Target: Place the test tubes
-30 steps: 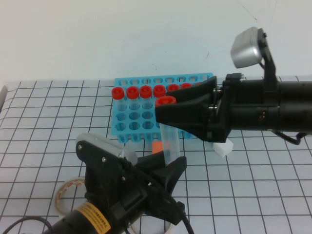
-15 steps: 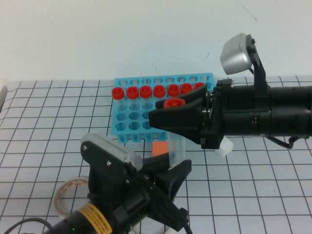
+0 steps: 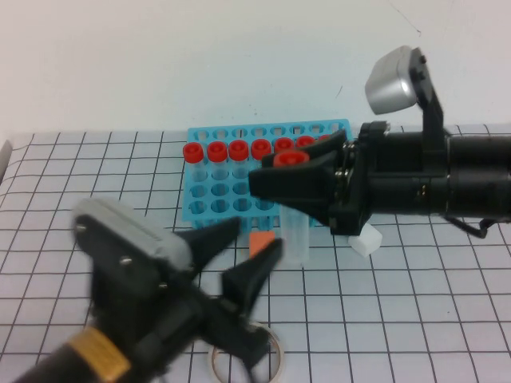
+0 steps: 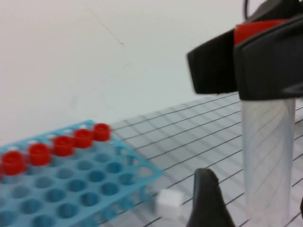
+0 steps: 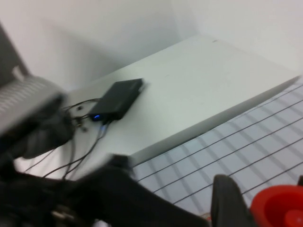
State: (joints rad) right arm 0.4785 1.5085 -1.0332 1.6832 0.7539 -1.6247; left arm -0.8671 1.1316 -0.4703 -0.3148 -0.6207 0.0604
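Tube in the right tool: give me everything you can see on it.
The test tube is clear plastic by its look, with a red cap, and looks empty. It hangs about upright, clamped just under the cap by the right tool, which reaches in from the right. Its lower end sits in front of the blue rack, not in a hole. The left tool stands open beside that lower end, not gripping it.

Nothing legible anywhere (the yellow label (image 3: pixel 99 361) on the left arm (image 3: pixel 148 315) is a blur).
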